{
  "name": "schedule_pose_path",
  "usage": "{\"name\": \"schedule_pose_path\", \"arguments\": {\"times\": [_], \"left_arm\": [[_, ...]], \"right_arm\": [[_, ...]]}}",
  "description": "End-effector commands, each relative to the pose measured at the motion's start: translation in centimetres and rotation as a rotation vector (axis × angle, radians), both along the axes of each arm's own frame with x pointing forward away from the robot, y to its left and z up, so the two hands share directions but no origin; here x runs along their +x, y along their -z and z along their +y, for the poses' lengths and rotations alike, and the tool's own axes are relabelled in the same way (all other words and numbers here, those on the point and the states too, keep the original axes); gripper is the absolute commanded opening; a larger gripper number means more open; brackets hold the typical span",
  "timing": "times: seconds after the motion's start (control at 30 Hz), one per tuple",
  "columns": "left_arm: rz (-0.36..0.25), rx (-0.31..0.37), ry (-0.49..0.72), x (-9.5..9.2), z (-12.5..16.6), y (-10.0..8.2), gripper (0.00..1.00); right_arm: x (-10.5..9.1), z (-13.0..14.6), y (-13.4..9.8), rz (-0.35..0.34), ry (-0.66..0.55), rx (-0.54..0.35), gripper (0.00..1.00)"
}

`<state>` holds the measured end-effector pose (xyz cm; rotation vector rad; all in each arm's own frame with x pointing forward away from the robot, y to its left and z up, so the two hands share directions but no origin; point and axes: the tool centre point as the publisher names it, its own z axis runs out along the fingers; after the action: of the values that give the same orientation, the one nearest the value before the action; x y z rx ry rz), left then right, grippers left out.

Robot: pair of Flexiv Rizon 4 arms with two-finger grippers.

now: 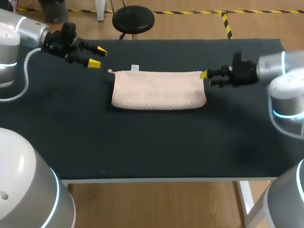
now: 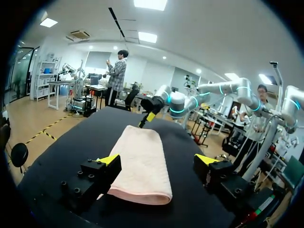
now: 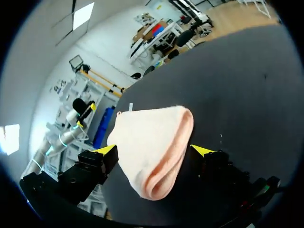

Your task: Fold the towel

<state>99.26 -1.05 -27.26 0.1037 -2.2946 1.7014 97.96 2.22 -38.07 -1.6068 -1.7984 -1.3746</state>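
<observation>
A pale pink towel lies folded into a long band in the middle of the black table. A small white tag sticks out at its far edge. My left gripper hangs open above the table, beyond the towel's far left corner and apart from it. My right gripper is open at the towel's right end, near the far corner. Seen from the left wrist, the towel stretches ahead of the open left gripper. Seen from the right wrist, the towel's near end lies between the open right gripper's fingers; neither finger visibly touches it.
The dark tabletop runs bare around the towel, with wide room toward the front edge. Nothing else stands on it. My two arms come in at the far left and far right.
</observation>
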Motion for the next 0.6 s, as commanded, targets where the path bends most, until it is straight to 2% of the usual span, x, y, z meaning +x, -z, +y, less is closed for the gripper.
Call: {"name": "schedule_pose_path", "arguments": {"times": [0.03, 0.33, 0.6], "left_arm": [[-0.001, -0.002, -0.001, 0.0, 0.0, 0.1, 1.00], [-0.001, -0.002, -0.001, 0.0, 0.0, 0.1, 1.00], [-0.001, -0.002, -0.001, 0.0, 0.0, 0.1, 1.00]], "right_arm": [[-0.9, -0.3, 1.1, 0.175, 0.082, 0.106, 1.00], [-1.1, 0.2, 2.0, 0.204, -0.003, 0.084, 1.00], [-0.2, 0.8, 2.9, 0.214, -0.032, 0.075, 1.00]]}}
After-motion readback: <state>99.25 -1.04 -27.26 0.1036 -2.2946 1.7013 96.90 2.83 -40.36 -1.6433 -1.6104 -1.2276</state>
